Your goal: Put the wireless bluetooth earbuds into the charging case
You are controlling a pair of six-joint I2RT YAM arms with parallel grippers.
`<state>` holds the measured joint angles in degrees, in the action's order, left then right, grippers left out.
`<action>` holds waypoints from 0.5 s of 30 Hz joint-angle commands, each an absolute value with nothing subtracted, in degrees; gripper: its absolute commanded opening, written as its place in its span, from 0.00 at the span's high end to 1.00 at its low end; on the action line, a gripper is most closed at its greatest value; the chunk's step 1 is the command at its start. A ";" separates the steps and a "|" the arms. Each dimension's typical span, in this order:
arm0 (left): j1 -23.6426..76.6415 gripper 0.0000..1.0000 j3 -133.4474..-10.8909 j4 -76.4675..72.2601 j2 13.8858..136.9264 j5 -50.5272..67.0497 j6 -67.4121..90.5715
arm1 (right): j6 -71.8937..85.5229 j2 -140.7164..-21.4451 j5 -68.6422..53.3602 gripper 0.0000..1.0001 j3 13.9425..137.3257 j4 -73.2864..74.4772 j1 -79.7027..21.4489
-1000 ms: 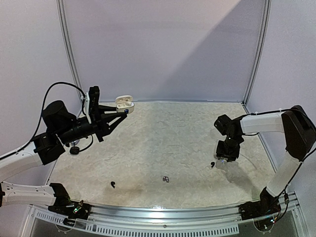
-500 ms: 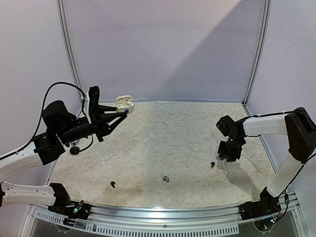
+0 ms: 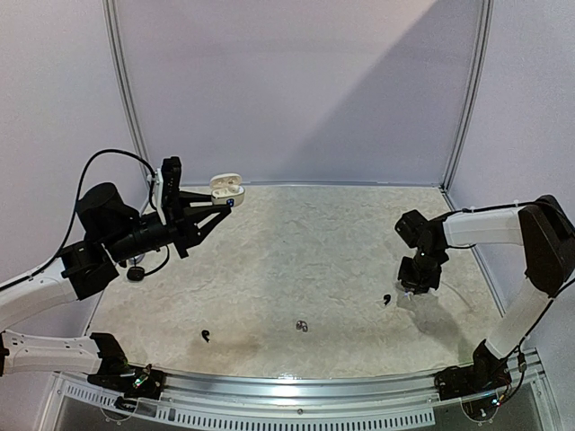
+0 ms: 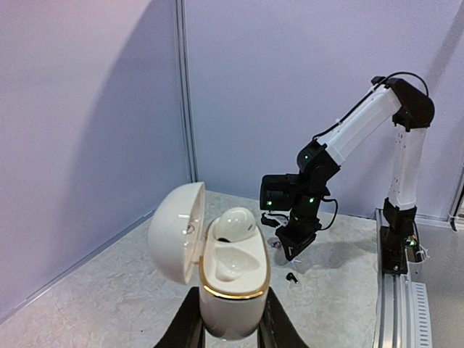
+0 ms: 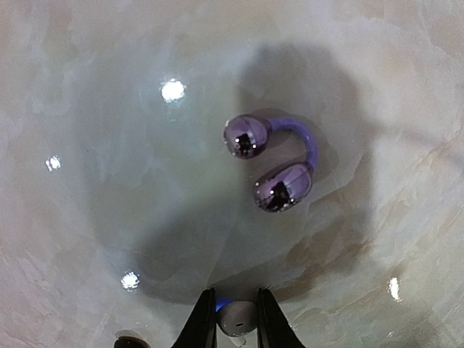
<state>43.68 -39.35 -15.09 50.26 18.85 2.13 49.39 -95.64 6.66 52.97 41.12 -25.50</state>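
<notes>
My left gripper (image 3: 219, 206) is shut on the base of the white charging case (image 3: 226, 186) and holds it high at the back left. In the left wrist view the case (image 4: 232, 290) is open with its lid to the left. One white earbud (image 4: 235, 223) sits in the far slot and the near slot is empty. My right gripper (image 3: 414, 288) is low over the table at the right. Its fingertips (image 5: 205, 319) are shut on a white earbud (image 5: 238, 319). A silvery-purple earbud (image 5: 272, 163) lies on the table just ahead of it.
A black earbud (image 3: 387, 299) lies just left of the right gripper and also shows in the left wrist view (image 4: 292, 278). Another black earbud (image 3: 206, 337) and a silvery one (image 3: 303, 326) lie near the front edge. A dark round object (image 3: 135, 273) sits under the left arm.
My right gripper has shifted slightly to the right, close to the table. The left arm and the case have not moved.
</notes>
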 commanded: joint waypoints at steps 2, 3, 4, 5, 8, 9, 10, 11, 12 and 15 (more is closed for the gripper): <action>43.33 1.00 -38.58 -14.79 50.01 18.75 1.71 | 45.68 -95.70 6.11 0.89 55.85 43.44 -24.99; 43.33 1.00 -38.54 -14.97 50.05 18.68 1.69 | 45.17 -95.18 6.21 0.89 56.96 43.80 -24.98; 43.33 1.00 -38.50 -15.15 50.04 18.55 1.75 | 44.47 -94.48 6.18 0.90 58.13 44.24 -25.03; 43.33 1.00 -38.50 -15.27 50.01 18.48 1.71 | 44.01 -93.89 6.08 0.91 59.47 44.41 -24.98; 43.33 1.00 -38.50 -15.53 50.01 17.52 1.72 | 42.39 -90.88 6.17 0.93 64.61 45.11 -25.77; 43.33 1.00 -38.57 -15.65 50.05 17.19 1.69 | 41.73 -89.32 6.67 0.94 66.75 45.21 -26.41; 43.33 1.00 -38.65 -15.87 50.11 16.74 1.55 | 41.37 -88.45 7.45 0.95 69.35 45.21 -27.31; 43.33 1.00 -38.73 -16.02 50.23 16.37 1.43 | 40.77 -87.23 8.27 0.95 71.96 45.02 -28.53; 43.33 1.00 -38.88 -16.35 50.40 16.03 1.15 | 40.32 -86.12 9.10 0.95 74.87 44.30 -29.92; 43.33 1.00 -39.53 -17.40 51.26 14.63 0.51 | 37.29 -84.72 12.50 0.96 83.61 40.34 -35.58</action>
